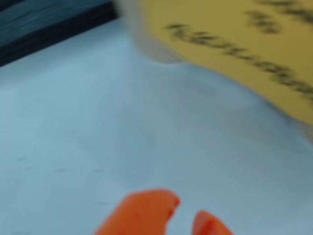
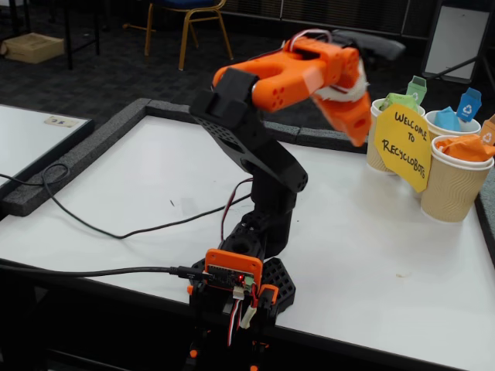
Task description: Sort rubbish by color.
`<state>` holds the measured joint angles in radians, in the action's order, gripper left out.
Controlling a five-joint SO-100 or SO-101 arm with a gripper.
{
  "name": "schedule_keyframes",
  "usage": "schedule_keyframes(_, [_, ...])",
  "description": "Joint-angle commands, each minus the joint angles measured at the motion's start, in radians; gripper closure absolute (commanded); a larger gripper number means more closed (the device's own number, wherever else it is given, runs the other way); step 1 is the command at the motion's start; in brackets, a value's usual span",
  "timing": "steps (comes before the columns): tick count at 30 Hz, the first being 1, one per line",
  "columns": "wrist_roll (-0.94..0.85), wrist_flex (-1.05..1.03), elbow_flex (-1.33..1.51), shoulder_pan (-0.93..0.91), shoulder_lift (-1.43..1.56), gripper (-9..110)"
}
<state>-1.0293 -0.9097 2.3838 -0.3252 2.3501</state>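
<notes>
Up above the white table [image 2: 371,255], the orange two-finger gripper [image 1: 185,213] hangs slightly parted and empty, near the yellow paper sign [image 2: 402,147].

Three ribbed paper cups [image 2: 451,188] stand together on the counter [image 2: 139,185], one wad in each: one green [image 2: 396,100], one blue [image 2: 447,119], one orange [image 2: 470,149]. One yellow sign [image 2: 403,144], one orange arm [image 2: 267,147], one claw [image 2: 357,127].
</notes>
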Motion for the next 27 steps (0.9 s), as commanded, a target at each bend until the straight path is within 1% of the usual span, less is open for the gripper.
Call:
schedule_keyframes(1, [0.02,0.08,-0.002,0.12,0.018,101])
schedule_keyframes(9, [0.021,0.181,0.089,0.255,0.02,101])
schedule_keyframes(13, [0.091,0.201,0.109,0.298,0.025,101])
schedule_keyframes(16, [0.173,0.219,0.124,0.324,0.044,101])
schedule_keyframes(19, [0.295,0.256,0.155,0.345,0.087,101])
schedule_keyframes(24, [0.572,0.27,0.206,0.368,0.161,101])
schedule_keyframes(27, [0.707,0.264,0.236,0.374,0.213,101])
